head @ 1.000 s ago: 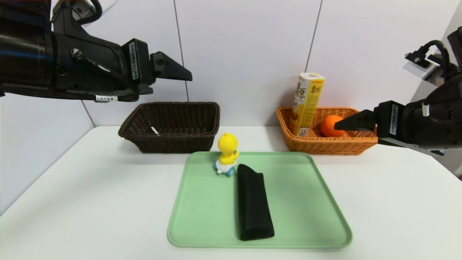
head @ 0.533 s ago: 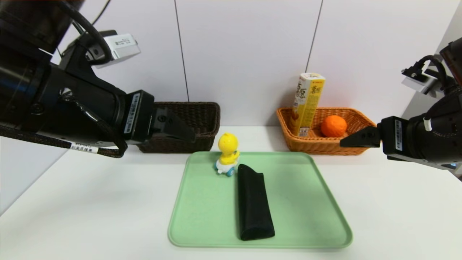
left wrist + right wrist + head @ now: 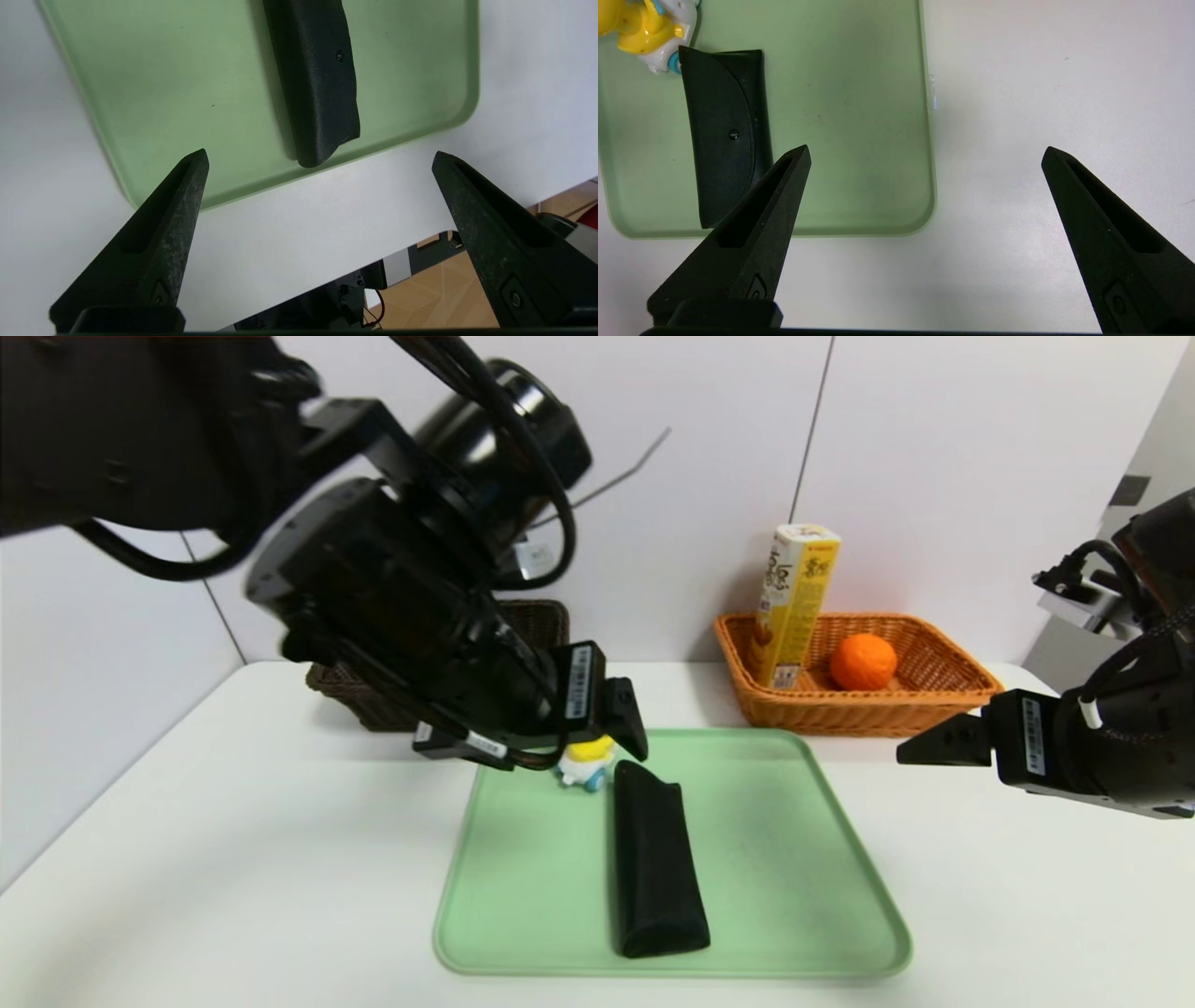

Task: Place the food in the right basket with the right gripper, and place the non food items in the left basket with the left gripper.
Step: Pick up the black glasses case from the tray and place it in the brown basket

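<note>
light: bright, even | shadows: soft | blur: left arm (image 3: 401, 569) (motion)

Lab-like test bench: bare white table (image 3: 187, 859), plain panelled wall (image 3: 653, 476).

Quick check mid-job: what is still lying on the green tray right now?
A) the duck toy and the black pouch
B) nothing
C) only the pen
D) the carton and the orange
A: the duck toy and the black pouch lie on the tray, while the carton and orange sit in the orange basket.
</note>
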`<action>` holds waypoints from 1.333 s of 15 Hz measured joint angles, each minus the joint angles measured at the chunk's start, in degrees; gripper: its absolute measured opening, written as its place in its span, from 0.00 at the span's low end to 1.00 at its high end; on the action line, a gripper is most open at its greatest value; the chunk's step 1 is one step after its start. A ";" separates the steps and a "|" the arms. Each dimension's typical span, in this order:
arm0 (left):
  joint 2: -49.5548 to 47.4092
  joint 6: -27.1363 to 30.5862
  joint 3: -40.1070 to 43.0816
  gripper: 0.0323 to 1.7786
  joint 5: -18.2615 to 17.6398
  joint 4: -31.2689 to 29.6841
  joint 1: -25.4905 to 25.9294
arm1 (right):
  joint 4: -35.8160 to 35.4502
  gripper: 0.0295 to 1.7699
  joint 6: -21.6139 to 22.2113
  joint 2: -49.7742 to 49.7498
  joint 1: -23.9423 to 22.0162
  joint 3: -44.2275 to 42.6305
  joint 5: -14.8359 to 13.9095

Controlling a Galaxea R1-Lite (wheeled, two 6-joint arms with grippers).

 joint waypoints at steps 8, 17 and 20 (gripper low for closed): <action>14.06 -6.01 -2.32 0.95 6.45 -5.60 -5.71 | -0.10 0.97 -0.06 -1.11 -0.30 1.22 -4.36; 17.90 -5.46 -2.41 0.95 7.80 -6.01 -5.71 | -2.45 0.97 0.55 -4.36 0.05 5.49 -1.41; 19.19 -4.88 -2.39 0.95 7.85 -6.19 -5.71 | -5.45 0.97 0.41 -5.27 0.00 7.89 -1.37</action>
